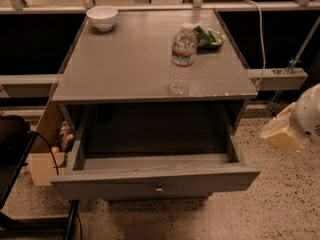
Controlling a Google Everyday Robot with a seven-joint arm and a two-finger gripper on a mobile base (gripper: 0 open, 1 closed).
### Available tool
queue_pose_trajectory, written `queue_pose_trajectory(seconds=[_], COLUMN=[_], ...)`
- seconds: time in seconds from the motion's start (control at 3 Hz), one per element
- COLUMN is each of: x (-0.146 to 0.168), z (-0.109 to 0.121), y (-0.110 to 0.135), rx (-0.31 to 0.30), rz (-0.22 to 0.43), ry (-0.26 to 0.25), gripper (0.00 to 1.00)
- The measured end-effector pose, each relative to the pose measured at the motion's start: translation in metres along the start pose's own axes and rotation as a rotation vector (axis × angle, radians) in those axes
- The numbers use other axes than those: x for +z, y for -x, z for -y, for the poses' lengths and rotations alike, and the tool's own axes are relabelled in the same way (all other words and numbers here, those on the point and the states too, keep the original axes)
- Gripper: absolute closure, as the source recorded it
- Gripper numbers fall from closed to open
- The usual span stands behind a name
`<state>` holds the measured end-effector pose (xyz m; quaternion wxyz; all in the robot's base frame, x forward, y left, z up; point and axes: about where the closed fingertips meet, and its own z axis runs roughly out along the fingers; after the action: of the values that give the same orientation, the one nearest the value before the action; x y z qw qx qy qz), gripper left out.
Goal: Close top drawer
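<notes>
The top drawer (155, 180) of the grey wood-grain cabinet stands pulled far out toward me. Its long flat front carries one small round metal knob (159, 189) at centre, and its inside looks empty. My gripper (283, 132), cream-coloured on a white arm, hangs at the right edge of the view. It is to the right of the drawer's right side, above the speckled floor, and apart from the drawer.
On the cabinet top (125, 64) stand a clear water bottle (182, 59), a white bowl (102, 17) at the back left and a green packet (209, 36) at the back right. A cardboard box (42, 154) and a black object (11, 139) sit left of the cabinet. A white cable (260, 31) hangs at the right.
</notes>
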<state>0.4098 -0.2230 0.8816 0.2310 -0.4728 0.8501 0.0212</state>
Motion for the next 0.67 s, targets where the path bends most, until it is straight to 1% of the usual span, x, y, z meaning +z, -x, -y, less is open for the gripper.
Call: queue_pose_trajectory(seconds=[0.33,0.67], x=[0.031,0.031], z=[-0.0198,-0.0198], y=[-0.0109,-0.0109], rx=[0.005,0.005], rz=[0.046,0.046], ry=[0.018,0.018], gripper=[1.0,1.0])
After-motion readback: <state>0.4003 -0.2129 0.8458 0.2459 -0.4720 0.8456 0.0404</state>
